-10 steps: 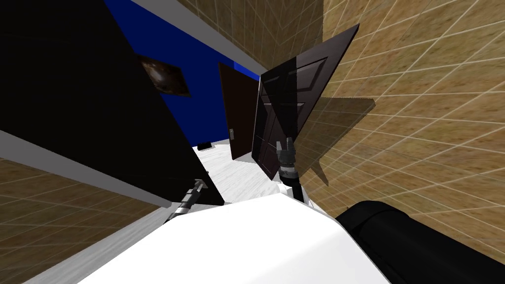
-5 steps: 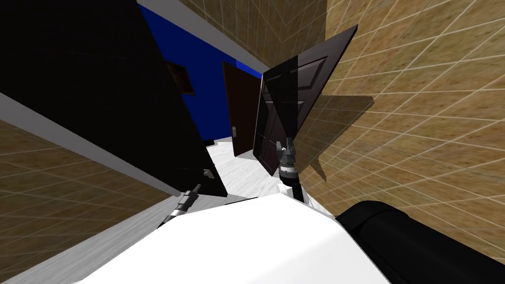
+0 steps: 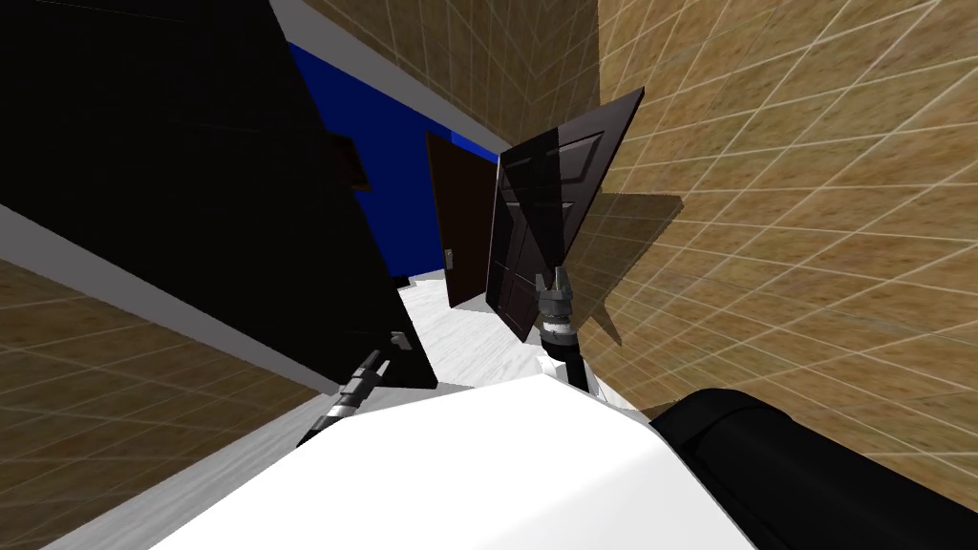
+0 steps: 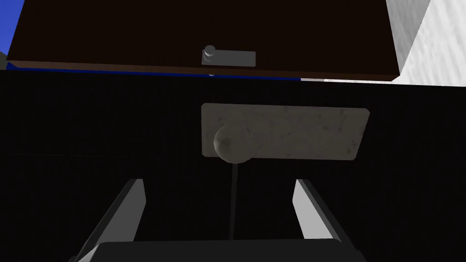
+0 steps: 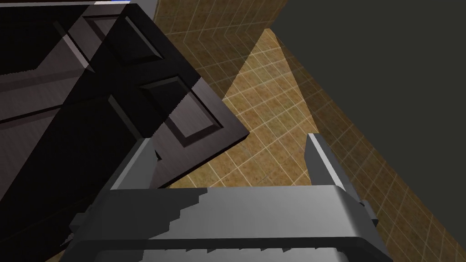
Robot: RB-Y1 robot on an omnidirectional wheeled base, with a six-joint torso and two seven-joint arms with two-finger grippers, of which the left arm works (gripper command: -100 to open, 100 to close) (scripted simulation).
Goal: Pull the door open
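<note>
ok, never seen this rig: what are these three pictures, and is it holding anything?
It is a two-armed robot in a simulated house. The wide picture is from its head camera, looking down; the other two are from a camera on each hand. The left gripper faces a black door, fingers open, with the grey knob on its plate ahead of them, not gripped. The right gripper is beside a dark panelled door and a tan tiled wall, fingers open. Nothing is held.

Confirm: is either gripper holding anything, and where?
Nothing held. Left gripper open, short of the door knob. Right gripper open and empty by the panelled door.
</note>
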